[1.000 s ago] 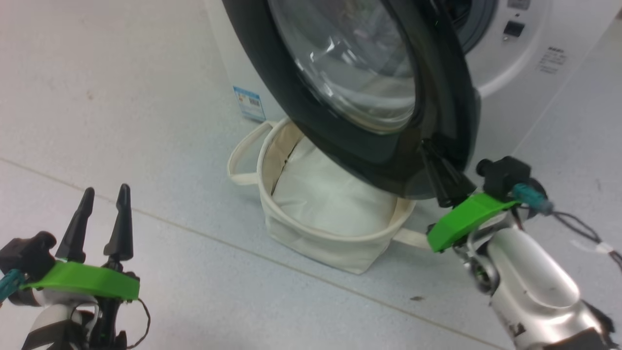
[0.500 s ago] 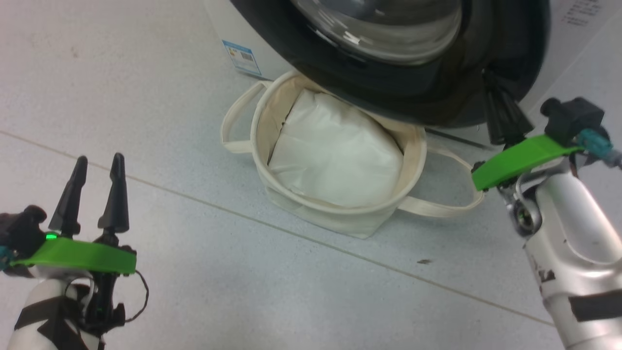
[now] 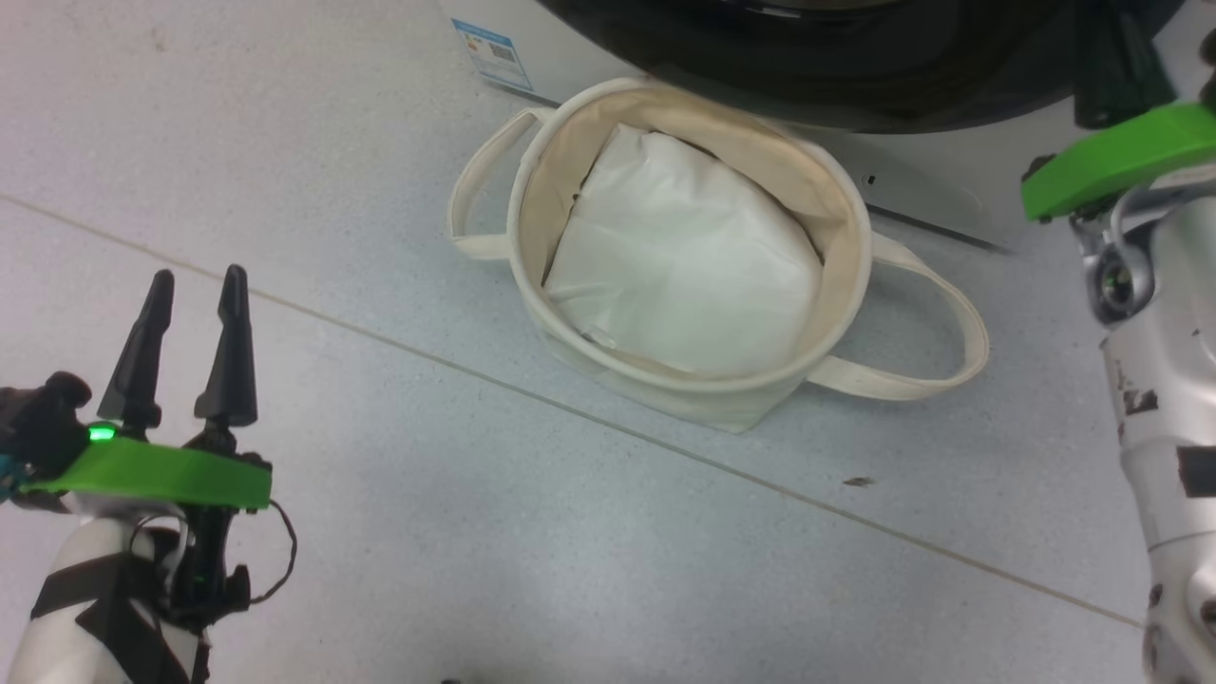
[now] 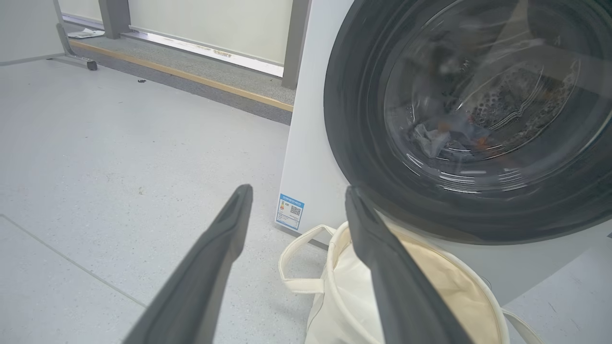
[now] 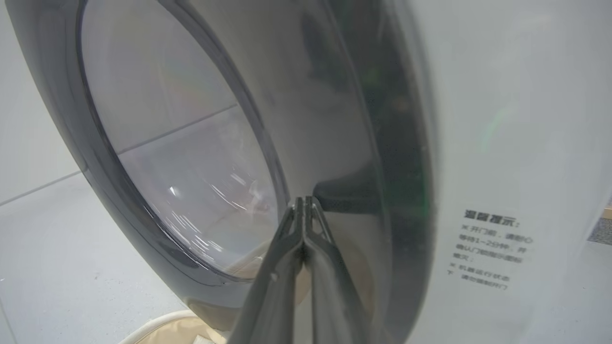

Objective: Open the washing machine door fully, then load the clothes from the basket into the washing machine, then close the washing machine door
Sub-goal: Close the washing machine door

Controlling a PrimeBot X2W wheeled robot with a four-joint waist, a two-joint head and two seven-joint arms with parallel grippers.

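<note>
Door (image 3: 855,76): we see its lower arc alone, cut off at 12 o'clock. Sticker (image 3: 494,54), 11 o'clock: print too small for us. Label (image 5: 490,251): blurred. Clothes (image 4: 432,140) behind glass: smeared.

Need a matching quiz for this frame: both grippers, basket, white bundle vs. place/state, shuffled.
1 left gripper
2 right gripper
3 basket
4 white bundle

a shut, fingertips by the washing machine door
b standing on the floor below the door
c open, above bare floor
d inside the basket

Pairs: 1-c, 2-a, 3-b, 4-d
</note>
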